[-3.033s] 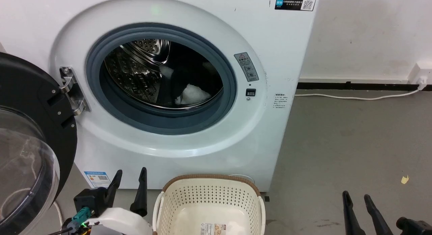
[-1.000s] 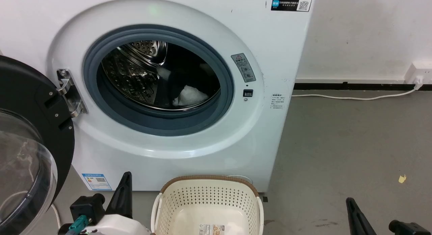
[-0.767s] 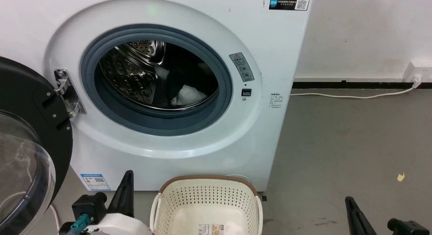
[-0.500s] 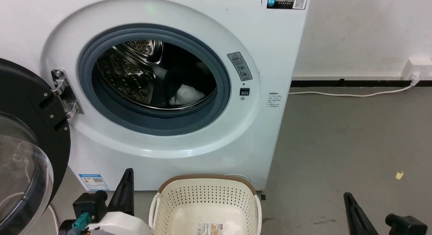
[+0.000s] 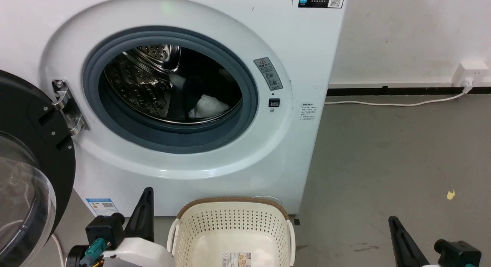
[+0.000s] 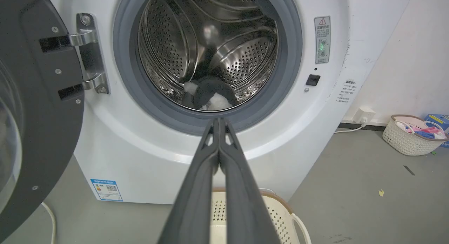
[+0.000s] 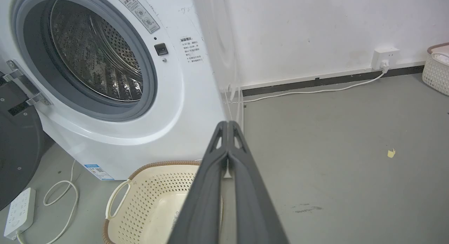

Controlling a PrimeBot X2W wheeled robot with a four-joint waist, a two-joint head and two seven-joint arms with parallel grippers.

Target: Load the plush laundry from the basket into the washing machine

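Washing machine (image 5: pixel 184 167) mouth, upper ctr of head view: wide open, straight way in over grey seal (image 5: pixel 168 139). Door (image 5: pixel 34 144) swung out at left edge blocks that side. Basket (image 5: pixel 230 201) btm ctr, just in front of machine base. Open floor (image 5: pixel 383 163) across right half.

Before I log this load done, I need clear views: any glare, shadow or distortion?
Head view: shadow hides most of the fluffy black-and-white plush laundry; left wrist view: the shiny perforated steel drum glints, plush clear; right wrist view: wide-angle bows the large white washing machine.
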